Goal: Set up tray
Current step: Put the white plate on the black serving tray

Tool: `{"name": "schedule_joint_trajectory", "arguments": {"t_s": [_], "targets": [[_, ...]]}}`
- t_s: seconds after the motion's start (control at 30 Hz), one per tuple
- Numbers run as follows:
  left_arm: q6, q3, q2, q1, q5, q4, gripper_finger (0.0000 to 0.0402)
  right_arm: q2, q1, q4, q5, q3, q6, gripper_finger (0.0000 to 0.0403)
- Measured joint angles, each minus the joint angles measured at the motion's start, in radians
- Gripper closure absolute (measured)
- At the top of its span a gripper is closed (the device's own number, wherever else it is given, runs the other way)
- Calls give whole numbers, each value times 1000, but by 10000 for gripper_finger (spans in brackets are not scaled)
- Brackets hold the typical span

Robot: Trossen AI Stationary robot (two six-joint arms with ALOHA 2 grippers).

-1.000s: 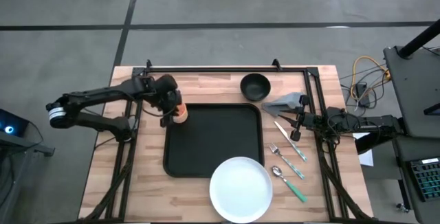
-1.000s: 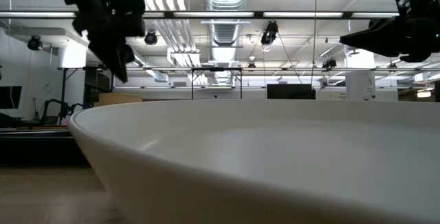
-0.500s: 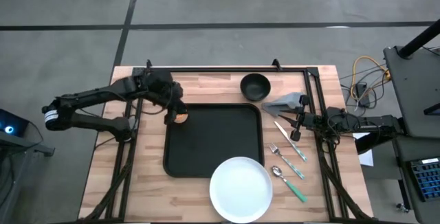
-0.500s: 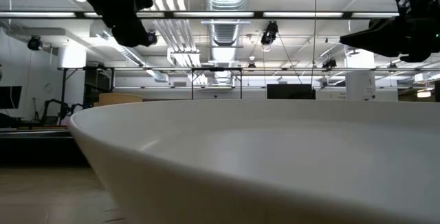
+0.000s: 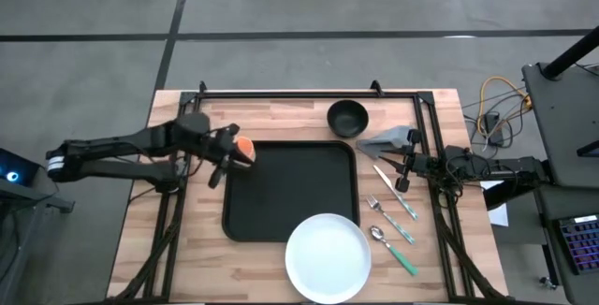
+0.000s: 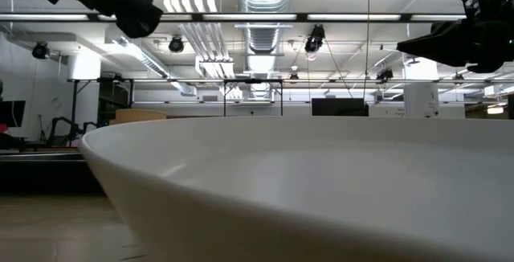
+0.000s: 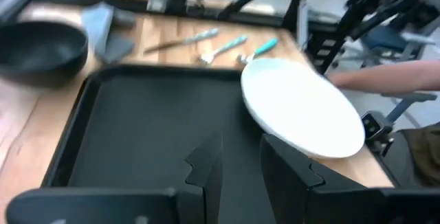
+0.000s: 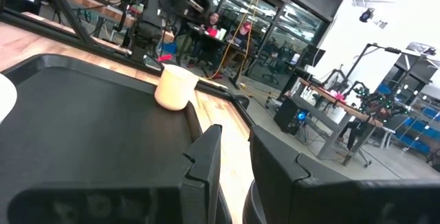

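The black tray (image 5: 281,202) lies in the middle of the wooden table. A cream cup with an orange inside (image 5: 243,148) stands upright at the tray's far-left corner, also seen in the right wrist view (image 8: 174,86). My left gripper (image 5: 223,158) is open, raised just left of the cup and apart from it. Its wrist view looks past the fingers (image 7: 242,155) across the tray (image 7: 137,135). My right gripper (image 5: 402,171) waits at the table's right side above the cutlery, open by a narrow gap (image 8: 235,141).
A white plate (image 5: 328,256) overlaps the tray's near-right corner and fills the low view (image 6: 321,190). A small black bowl (image 5: 347,117) and a grey cloth (image 5: 388,139) lie at the far right. A knife (image 5: 393,190), fork (image 5: 388,217) and spoon (image 5: 393,249) lie right of the tray.
My left gripper, which stood over the cup at the tray's far-left corner, has come away from it. It has risen. The cup stays standing at that corner. My right arm has kept still.
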State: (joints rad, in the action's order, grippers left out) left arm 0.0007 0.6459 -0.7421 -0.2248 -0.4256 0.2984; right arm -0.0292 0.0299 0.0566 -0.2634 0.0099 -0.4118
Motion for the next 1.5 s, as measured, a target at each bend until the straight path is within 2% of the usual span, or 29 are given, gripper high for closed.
{"name": "schedule_joint_trajectory", "arguments": {"t_s": [0.3, 0.53, 0.7, 0.9, 1.33, 1.5], "targets": [[-11, -99, 184, 2, 0, -62, 322, 0, 0, 0, 0, 0, 0, 335], [-91, -264, 273, 2, 0, -298, 322, 0, 0, 0, 0, 0, 0, 335], [-95, -339, 315, 2, 1, -353, 322, 0, 0, 0, 0, 0, 0, 335], [-116, -431, 359, 30, 5, -498, 322, 0, 0, 0, 0, 0, 0, 335], [-137, -480, 392, 157, 15, -541, 322, 0, 0, 0, 0, 0, 0, 335], [-134, -491, 395, 208, 143, -568, 322, 0, 0, 0, 0, 0, 0, 335]]}}
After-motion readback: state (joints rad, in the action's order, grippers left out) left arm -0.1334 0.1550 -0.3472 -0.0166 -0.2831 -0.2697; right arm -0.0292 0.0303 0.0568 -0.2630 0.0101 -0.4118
